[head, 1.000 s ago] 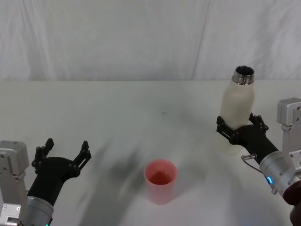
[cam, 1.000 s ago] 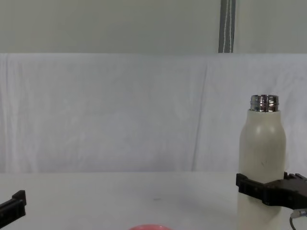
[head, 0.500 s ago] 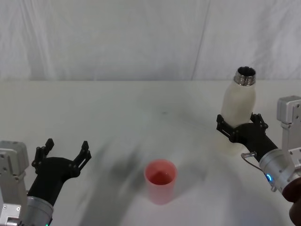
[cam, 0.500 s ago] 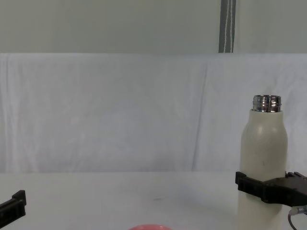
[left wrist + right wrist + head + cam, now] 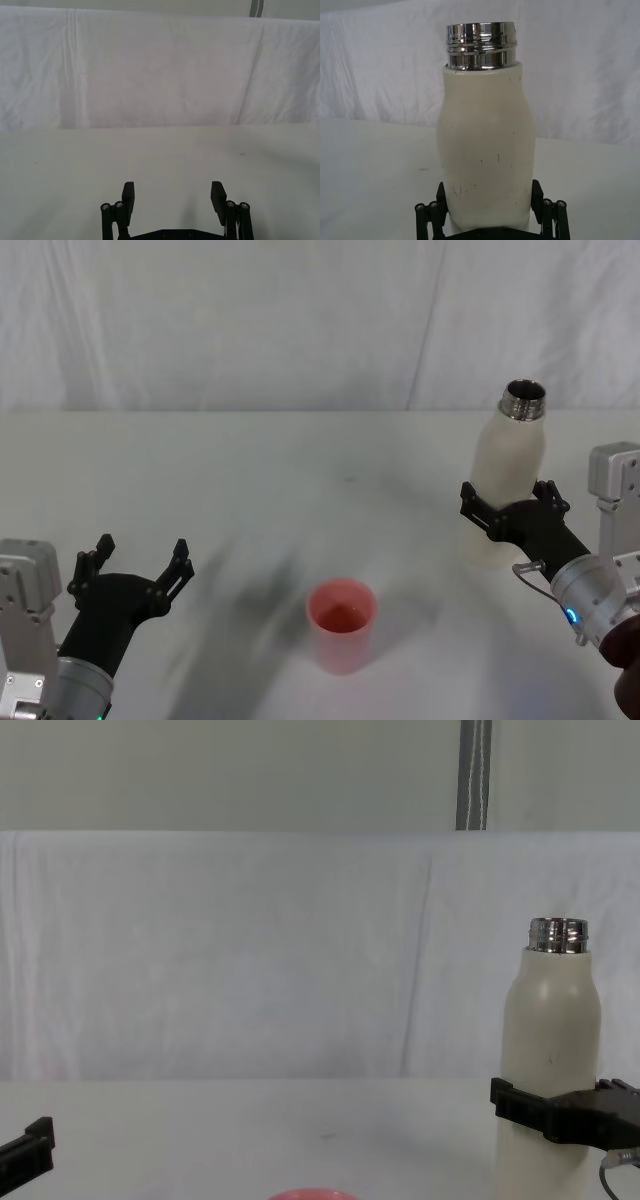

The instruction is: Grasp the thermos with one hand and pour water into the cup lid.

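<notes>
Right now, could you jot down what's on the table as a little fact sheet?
bottle: cream thermos, upright, cap off, steel neck bare
bottle holder: right tool, closed around the lower body
cup: pink cup lid, standing open in the middle, nearer the robot
left tool: open, holding nothing, off to the left
surface: white table

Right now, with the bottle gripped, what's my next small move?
Probably lift the thermos slightly and carry it left toward the cup lid. The right end effector clasps its lower body, upright and uncapped; the cup stands apart, near centre.
</notes>
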`<state>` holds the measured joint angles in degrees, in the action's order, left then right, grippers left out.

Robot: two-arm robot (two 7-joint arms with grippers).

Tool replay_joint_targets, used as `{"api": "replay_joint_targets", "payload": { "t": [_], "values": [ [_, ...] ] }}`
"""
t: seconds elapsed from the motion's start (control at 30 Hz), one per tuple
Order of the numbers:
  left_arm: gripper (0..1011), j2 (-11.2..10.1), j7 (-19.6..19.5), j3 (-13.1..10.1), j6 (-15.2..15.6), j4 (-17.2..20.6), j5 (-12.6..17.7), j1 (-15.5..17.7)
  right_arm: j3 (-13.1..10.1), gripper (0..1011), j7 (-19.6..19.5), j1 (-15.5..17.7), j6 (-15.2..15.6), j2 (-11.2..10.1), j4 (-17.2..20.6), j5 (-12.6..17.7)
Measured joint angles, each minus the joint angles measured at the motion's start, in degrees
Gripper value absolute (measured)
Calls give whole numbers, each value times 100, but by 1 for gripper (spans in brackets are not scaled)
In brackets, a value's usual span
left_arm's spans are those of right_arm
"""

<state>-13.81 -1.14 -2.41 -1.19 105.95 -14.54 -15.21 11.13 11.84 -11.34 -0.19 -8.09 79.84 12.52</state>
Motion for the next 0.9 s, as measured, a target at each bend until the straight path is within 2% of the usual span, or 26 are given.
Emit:
{"api": "replay_joint_targets", "payload": {
  "t": [0.2,0.9],
  "values": [
    [1001,0,0,0,0,0,0,0,-2,950,0,3,0,0,5,-1],
    [1001,0,0,0,0,0,0,0,-1,950,-3,10,4,0,16,-7]
  ]
}}
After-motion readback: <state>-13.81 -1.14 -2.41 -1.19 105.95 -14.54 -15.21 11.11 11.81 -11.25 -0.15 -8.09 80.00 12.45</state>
